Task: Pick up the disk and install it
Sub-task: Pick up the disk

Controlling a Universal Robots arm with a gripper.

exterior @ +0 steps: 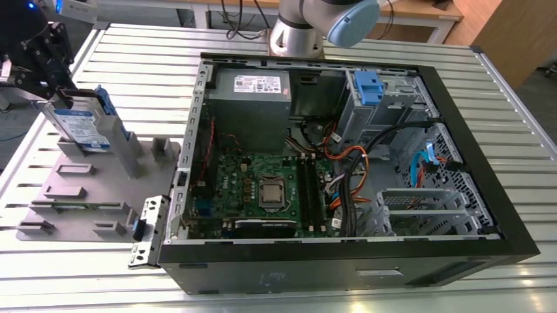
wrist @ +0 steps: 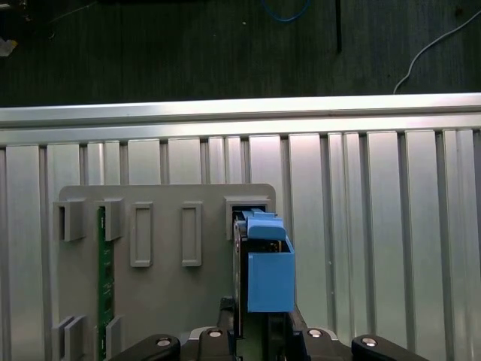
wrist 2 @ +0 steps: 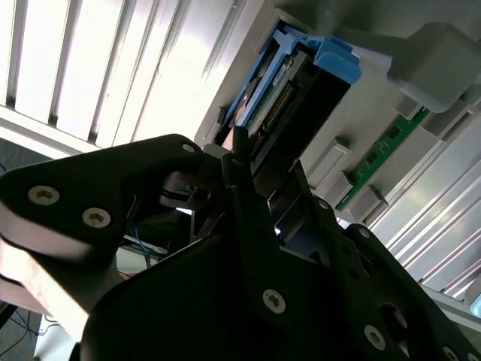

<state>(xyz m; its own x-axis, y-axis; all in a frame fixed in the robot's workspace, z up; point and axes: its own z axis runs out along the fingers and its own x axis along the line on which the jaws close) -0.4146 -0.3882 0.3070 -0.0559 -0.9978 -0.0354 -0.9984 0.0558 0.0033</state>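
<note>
The disk (exterior: pixel 81 127), silver with a blue-and-white label and blue side rails, stands on edge in a slot of the grey holder plate (exterior: pixel 87 195) at the exterior view's left. My gripper (exterior: pixel 62 99) comes down on its upper edge, one black finger on each flat face, shut on it. In the first wrist view the disk's blue rail (wrist: pixel 268 274) runs out from between the fingers (wrist: pixel 225 320) over the holder plate (wrist: pixel 161 301). In the second wrist view the gripper (wrist 2: pixel 248 162) pinches the disk (wrist 2: pixel 289 79) at its connector end.
An open computer case (exterior: pixel 348 261) lies at the exterior view's right, with a motherboard (exterior: pixel 261 189), a grey power supply (exterior: pixel 252 88), cables and a silver cage with a blue latch (exterior: pixel 368 88). A green memory stick (wrist: pixel 105 271) sits in another holder slot. Ribbed metal table (exterior: pixel 130 59) underneath.
</note>
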